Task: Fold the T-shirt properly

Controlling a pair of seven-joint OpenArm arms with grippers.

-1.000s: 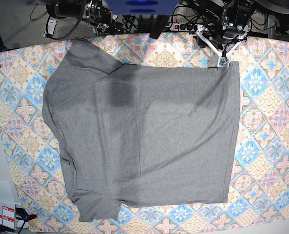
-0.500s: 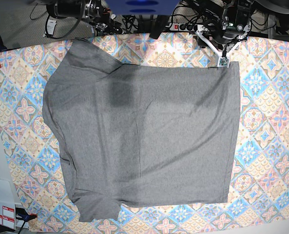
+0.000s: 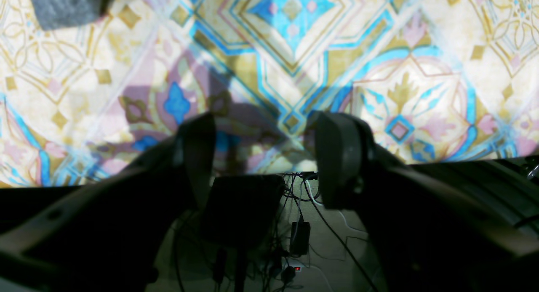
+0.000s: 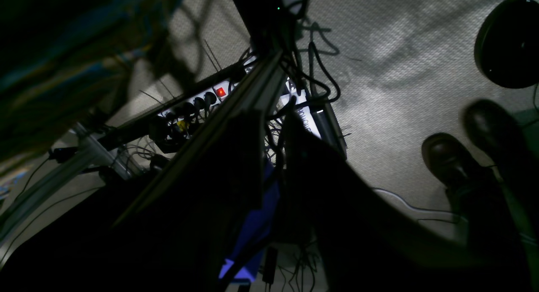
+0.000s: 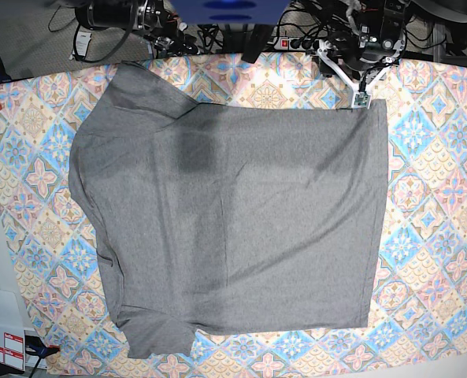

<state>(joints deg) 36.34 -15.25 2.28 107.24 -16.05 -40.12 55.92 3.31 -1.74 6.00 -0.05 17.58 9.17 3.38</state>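
On the patterned counter (image 5: pixel 438 157) the T-shirt (image 5: pixel 233 228) lies flat while the left pincer (image 3: pixel 261 157) gapes empty just beside its far corner, the right pincer seemingly parked off-counter, so a shallow pinch could slip and bunch the hem.

Your table wears a pastel diamond-patterned tablecloth (image 5: pixel 442 197), its blue, pink and gold tiles filling the base view from 9 to 3 o'clock and blurring close up in the left wrist view (image 3: pixel 379 65). At 12 o'clock, behind the far edge, you have a power strip (image 5: pixel 300 41) amid tangled black cables (image 5: pixel 209 35). The right wrist view shows that strip's red switch lit (image 4: pixel 220 91), and a pair of dark shoes (image 4: pixel 452 157) on the grey floor at 3 o'clock. Red-and-white labels (image 5: pixel 5 346) sit at 8 o'clock.
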